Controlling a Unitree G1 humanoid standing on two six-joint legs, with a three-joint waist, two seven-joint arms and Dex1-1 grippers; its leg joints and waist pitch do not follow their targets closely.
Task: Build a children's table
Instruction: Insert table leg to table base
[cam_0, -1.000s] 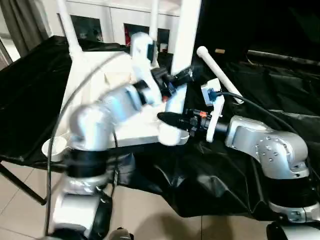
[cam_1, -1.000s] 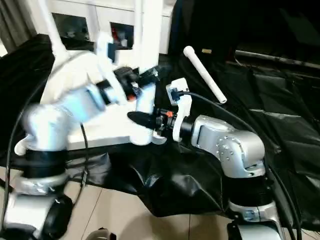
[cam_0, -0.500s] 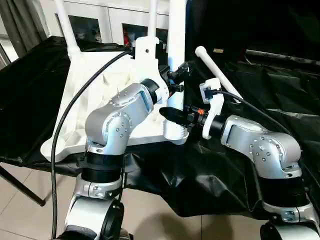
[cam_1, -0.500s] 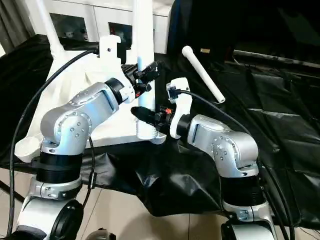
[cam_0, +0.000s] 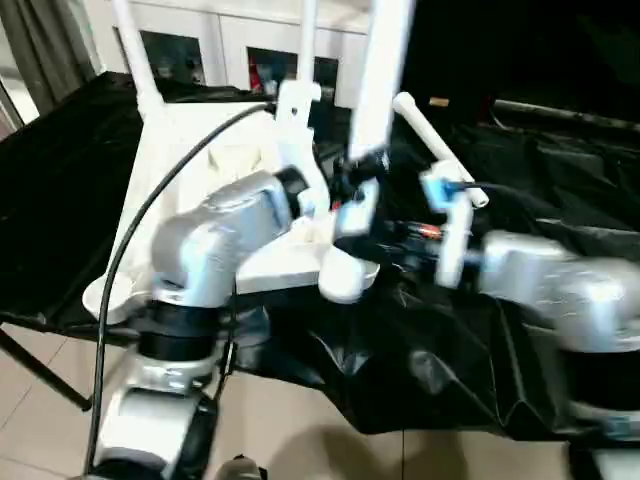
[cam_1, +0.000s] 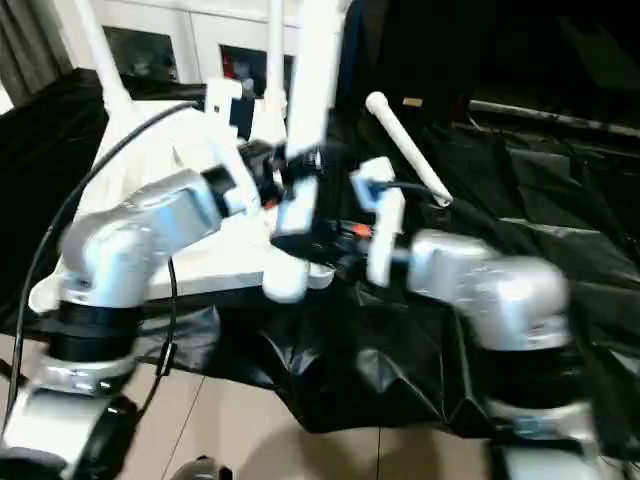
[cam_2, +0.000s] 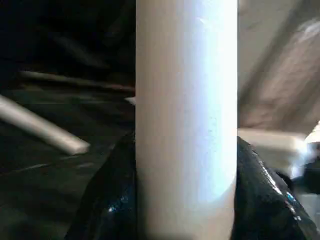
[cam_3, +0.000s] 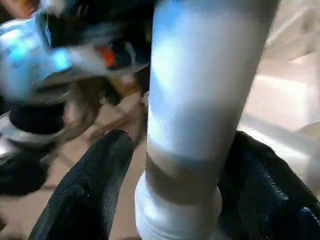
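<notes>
The left gripper (cam_2: 185, 200) clasps the upright white tubular plastic leg (cam_2: 186, 115); the right gripper (cam_3: 170, 195) straddles its flared end, black fingers (cam_3: 85, 190) loose, beside the white ribbed tabletop (cam_0: 210, 160)

floor: beige tiles (cam_0: 40, 420) | back: white glass-door cabinet (cam_0: 225, 45) | black sheet (cam_0: 560, 180)

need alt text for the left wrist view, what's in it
A thick white table leg stands upright, close to the camera, between the left gripper's two black fingers, which press against its sides. Behind it, another white leg lies on the black cloth.
</notes>
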